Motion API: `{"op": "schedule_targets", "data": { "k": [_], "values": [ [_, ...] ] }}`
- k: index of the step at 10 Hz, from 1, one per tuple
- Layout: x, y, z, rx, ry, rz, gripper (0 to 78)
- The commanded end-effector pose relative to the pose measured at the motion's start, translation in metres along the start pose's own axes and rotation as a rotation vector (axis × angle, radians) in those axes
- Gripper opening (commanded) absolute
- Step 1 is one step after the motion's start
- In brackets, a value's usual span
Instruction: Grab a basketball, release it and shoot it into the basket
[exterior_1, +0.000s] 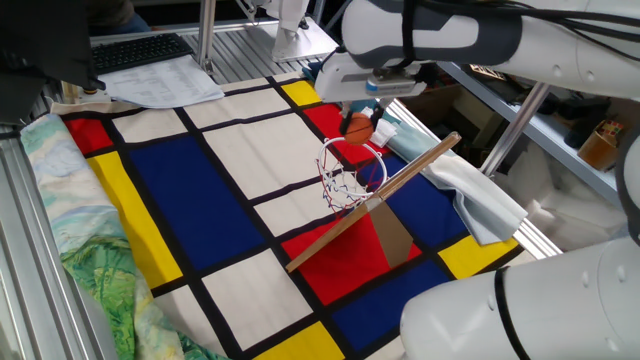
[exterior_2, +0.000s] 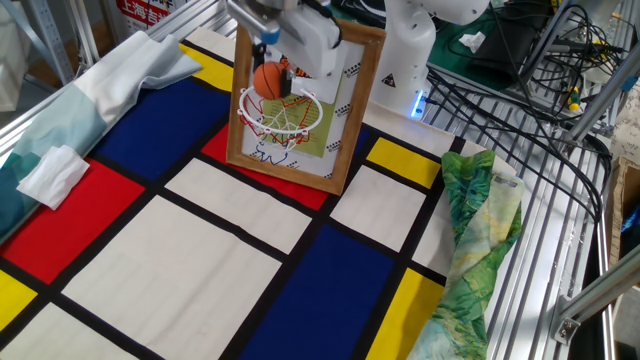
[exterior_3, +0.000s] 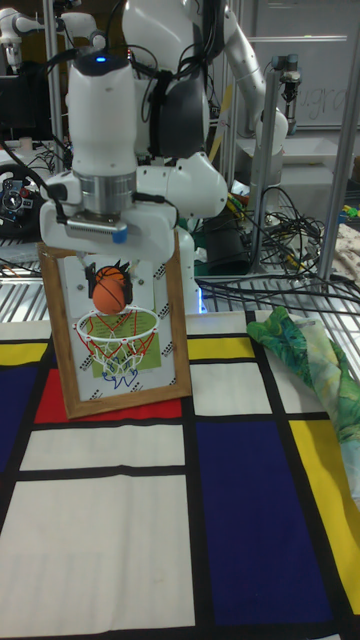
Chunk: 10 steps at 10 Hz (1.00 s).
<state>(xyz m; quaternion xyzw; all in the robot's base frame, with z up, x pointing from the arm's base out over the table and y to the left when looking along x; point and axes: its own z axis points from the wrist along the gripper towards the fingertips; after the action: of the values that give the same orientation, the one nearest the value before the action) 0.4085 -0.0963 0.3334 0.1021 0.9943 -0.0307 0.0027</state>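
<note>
The basketball (exterior_1: 358, 129) (exterior_2: 268, 81) (exterior_3: 112, 288) is a small orange ball hanging just above the basket's red-and-white ring (exterior_1: 350, 160) (exterior_2: 281, 115) (exterior_3: 118, 328). My gripper (exterior_1: 361, 116) (exterior_2: 270, 66) (exterior_3: 110, 271) points down over the ring, its dark fingers flanking the ball's upper half, so it looks shut on the ball. A red, white and blue net hangs under the ring. The ring is fixed to a wooden-framed backboard (exterior_2: 347, 110) (exterior_3: 181, 330), which leans back on a brown stick (exterior_1: 385, 192).
The basket stands on a mat of red, blue, yellow and white blocks (exterior_2: 180, 270). A white tissue (exterior_2: 50, 172) and a pale blue cloth (exterior_2: 110, 80) lie at one side, a green patterned cloth (exterior_2: 470, 240) at the other. Cables (exterior_2: 520, 90) lie behind.
</note>
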Motion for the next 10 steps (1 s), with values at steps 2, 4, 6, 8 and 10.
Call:
{"op": "schedule_targets", "data": {
  "k": [2,4,6,8,10],
  "values": [
    [-0.0024,0.005,0.0064,-0.003,-0.012,-0.003,1.3],
    [-0.0024,0.005,0.0063,-0.002,-0.012,0.0,1.3],
    [-0.0024,0.0049,0.006,0.003,-0.014,0.006,1.3],
    [-0.0024,0.0049,0.006,0.003,-0.014,0.006,77.4],
    [-0.0024,0.0049,0.006,0.003,-0.014,0.006,77.4]
  ]
}}
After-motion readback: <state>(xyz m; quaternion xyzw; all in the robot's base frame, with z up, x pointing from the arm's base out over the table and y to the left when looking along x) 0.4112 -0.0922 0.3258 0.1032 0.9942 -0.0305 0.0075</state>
